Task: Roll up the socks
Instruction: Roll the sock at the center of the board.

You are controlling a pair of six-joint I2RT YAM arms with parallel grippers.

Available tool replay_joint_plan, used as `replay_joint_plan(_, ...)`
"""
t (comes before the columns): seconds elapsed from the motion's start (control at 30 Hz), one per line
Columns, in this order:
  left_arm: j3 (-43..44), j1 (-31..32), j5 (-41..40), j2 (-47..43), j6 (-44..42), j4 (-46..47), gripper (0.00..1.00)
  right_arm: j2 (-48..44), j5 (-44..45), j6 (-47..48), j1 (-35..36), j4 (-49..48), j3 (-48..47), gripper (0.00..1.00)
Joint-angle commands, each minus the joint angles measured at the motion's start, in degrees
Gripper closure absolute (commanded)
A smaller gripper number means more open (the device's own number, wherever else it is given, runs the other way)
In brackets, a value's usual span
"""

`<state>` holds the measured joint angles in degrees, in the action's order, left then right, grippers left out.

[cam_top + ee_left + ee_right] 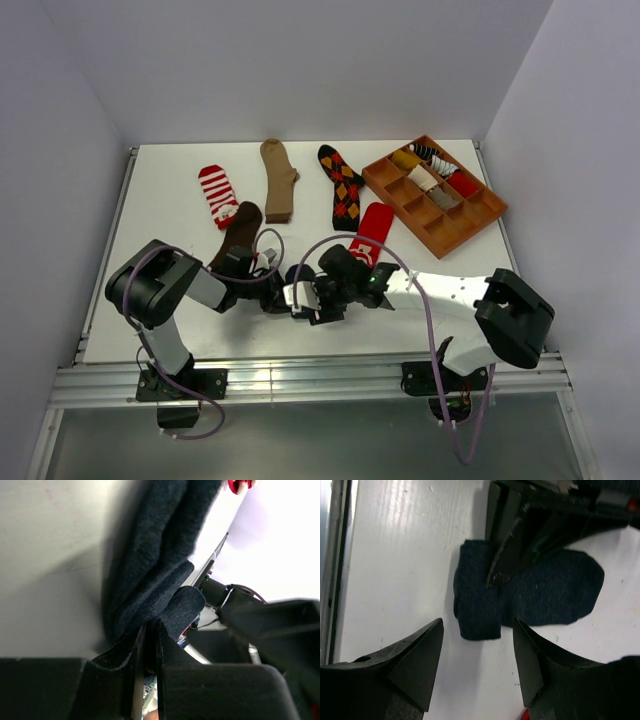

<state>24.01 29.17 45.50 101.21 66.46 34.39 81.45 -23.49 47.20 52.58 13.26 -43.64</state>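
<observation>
Navy fabric is clamped in the closed jaws of the left gripper [150,637], the navy sock [540,592] lying partly folded on the white table [395,555], a fold both wrist views show. The right gripper [478,624] hangs over it, jaws wide and empty. The overhead view alone shows what lies beyond the navy sock: a dark brown sock [238,232] and red sock [372,228], then a red-white striped sock [217,192], tan sock [278,180] and argyle sock [342,185], and far right a wooden tray [470,225] of rolled socks [425,177].

Fingers [120,652] of the left gripper [149,647] pinch the navy sock [150,555].
</observation>
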Motion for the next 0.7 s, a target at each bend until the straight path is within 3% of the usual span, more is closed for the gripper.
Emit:
replay_joint_plan(0.0,-2.48,0.10,-3.40,3.38,-2.03,-6.09,1.00,0.37,4.85,2.28,3.23,-4.64,0.57,0.35)
replay_joint_plan(0.5,-2.39,-0.87,-2.60,3.56,-3.88,-7.23,0.99,5.91,10.65,0.62,9.82,-2.45,-1.36,0.43)
replay_joint_plan(0.67,-2.74,-0.96,-1.73,4.26,-3.62,-5.92,1.00,9.60,12.32,-0.35,10.35,-1.66,-3.56,0.54)
